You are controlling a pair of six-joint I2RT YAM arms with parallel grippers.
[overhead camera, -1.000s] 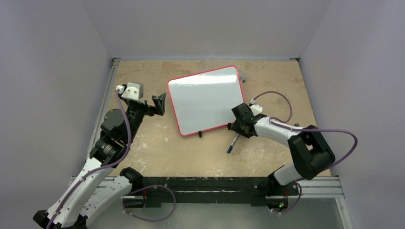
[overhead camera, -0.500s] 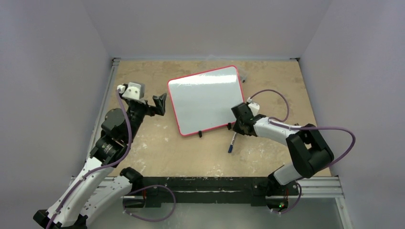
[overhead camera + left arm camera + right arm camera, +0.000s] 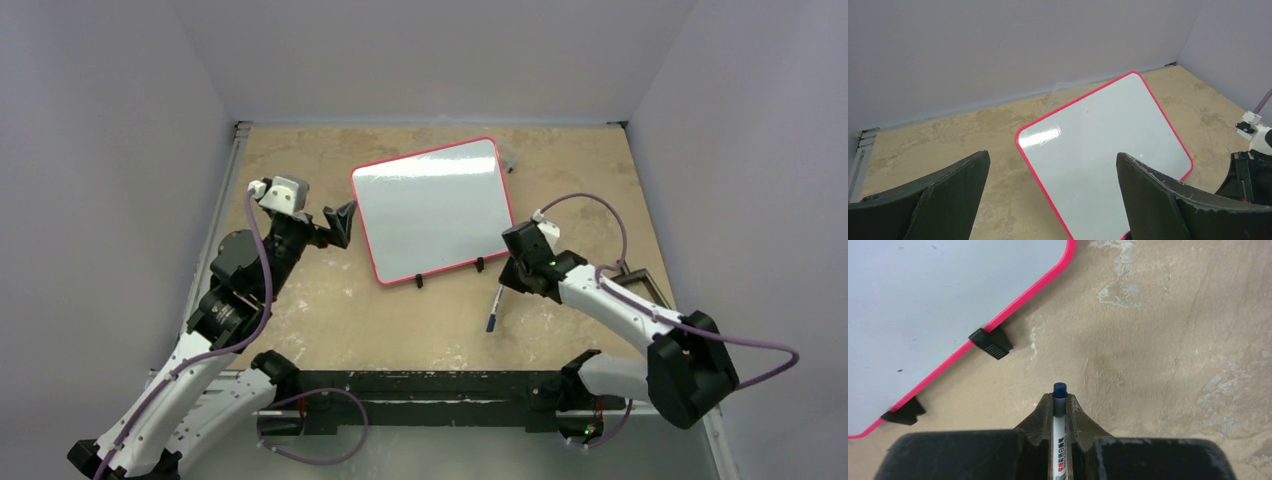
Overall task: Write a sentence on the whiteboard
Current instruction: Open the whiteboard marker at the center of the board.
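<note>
Whiteboard (image 3: 432, 208), glossy white rounded rectangle in a thin red frame: lies flat on the mottled beige tabletop (image 3: 600, 170), centre-rear and skewed. Two small black clip feet (image 3: 418, 281) sit on its near edge. Left gripper (image 3: 340, 224): just beside the board's left edge, jaws spread wide, nothing between them. Right gripper (image 3: 508, 280): off the board's near-right corner, jaws pinching a white marker pen with a blue end (image 3: 492, 312); the blue end points away from the board.
</note>
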